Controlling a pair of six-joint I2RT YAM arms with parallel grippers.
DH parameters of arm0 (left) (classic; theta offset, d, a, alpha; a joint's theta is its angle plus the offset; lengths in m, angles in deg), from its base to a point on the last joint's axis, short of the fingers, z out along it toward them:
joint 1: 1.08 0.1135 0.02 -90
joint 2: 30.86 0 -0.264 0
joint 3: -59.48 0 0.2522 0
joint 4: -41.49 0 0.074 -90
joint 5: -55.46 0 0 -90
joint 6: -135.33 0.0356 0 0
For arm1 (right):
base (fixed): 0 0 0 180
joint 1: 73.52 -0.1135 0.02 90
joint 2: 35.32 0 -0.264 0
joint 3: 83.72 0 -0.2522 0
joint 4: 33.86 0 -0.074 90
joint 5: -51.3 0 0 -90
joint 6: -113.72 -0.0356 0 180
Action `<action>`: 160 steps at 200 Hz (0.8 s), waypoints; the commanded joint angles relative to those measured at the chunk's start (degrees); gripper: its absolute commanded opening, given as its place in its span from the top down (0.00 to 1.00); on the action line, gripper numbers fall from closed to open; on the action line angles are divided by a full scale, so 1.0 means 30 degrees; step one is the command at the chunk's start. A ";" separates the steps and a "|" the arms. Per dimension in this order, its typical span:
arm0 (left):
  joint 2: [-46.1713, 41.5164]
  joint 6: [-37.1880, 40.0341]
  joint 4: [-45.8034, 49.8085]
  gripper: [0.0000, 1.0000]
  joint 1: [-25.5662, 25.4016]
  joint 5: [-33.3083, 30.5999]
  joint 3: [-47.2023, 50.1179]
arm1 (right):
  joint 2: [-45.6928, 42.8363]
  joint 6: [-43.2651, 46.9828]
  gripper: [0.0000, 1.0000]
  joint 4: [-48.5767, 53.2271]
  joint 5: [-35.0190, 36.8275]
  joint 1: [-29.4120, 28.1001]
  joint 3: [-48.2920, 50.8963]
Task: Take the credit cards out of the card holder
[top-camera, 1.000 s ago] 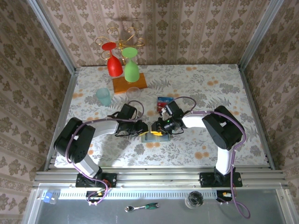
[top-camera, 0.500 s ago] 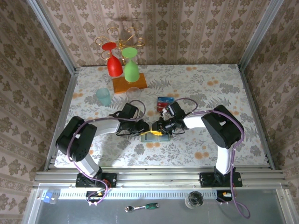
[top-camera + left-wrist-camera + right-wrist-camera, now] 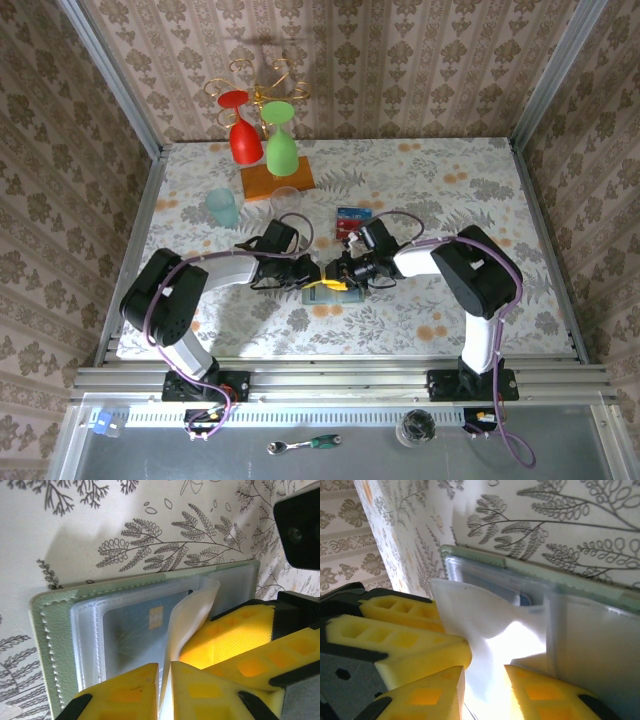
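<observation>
Right, from above: one holder (image 3: pixel 316 297) lies flat mid-tabletop (image 3: pixel 460 180), mostly covered by the left pincer (image 3: pixel 312 279) and right pincer (image 3: pixel 339 277), which sit nose to nose on it. Just beyond them lie loose cards (image 3: pixel 350 218), blue and red. I make it two at most, too small to split. Further back stand a red glass (image 3: pixel 240 138), a green glass (image 3: pixel 281 148), one teal cup (image 3: pixel 222 207) and one clear tumbler (image 3: pixel 285 197).

Now the left wrist: the holder (image 3: pixel 52 625) lies open on the tabletop (image 3: pixel 100 510), stitched green edge to the left. One card (image 3: pixel 132 630) with a gold chip sits inside a clear pocket. The left pincer (image 3: pixel 165 675) is pinched tight on a floppy clear sleeve (image 3: pixel 192 615), holding it up like a page. The right pincer (image 3: pixel 255 640) is just beside.

Over to the right wrist: the sleeve (image 3: pixel 480 625) runs through the right pincer (image 3: pixel 485 680), whose jaws stand a little apart. Whether they bite, I cannot tell. The left pincer (image 3: pixel 435 630) is alongside, with the holder (image 3: pixel 530 570) showing its green rim behind.

My read: the card is light, thin, stiff and slick, while the pocket plastic is soft and will buckle. The best hold is the card's exposed edge at the pocket mouth, pinched across its faces. The other pincer should pin the holder flat, or the whole light wallet comes along.
</observation>
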 commanded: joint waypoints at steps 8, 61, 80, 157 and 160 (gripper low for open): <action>-0.0208 0.0106 0.0729 0.86 -0.0137 0.0400 -0.0939 | -0.2077 0.0655 0.73 0.1052 0.1080 0.0335 0.0049; -0.0071 0.0252 0.1265 0.85 -0.0428 0.0685 -0.1931 | -0.4857 0.2017 0.73 0.4588 0.3010 0.1450 -0.0047; 0.0290 0.0238 0.1329 0.85 -0.0669 0.0762 -0.2295 | -0.5687 0.2440 0.73 0.5481 0.3480 0.1902 -0.0052; 0.2574 0.0474 0.1598 0.79 -0.1746 0.1825 -0.4450 | -0.7380 0.2751 0.73 0.6332 0.4033 0.2727 0.0442; 0.2648 0.0486 0.1593 0.78 -0.1772 0.1861 -0.4534 | -0.7399 0.2751 0.73 0.6327 0.4040 0.2747 0.0443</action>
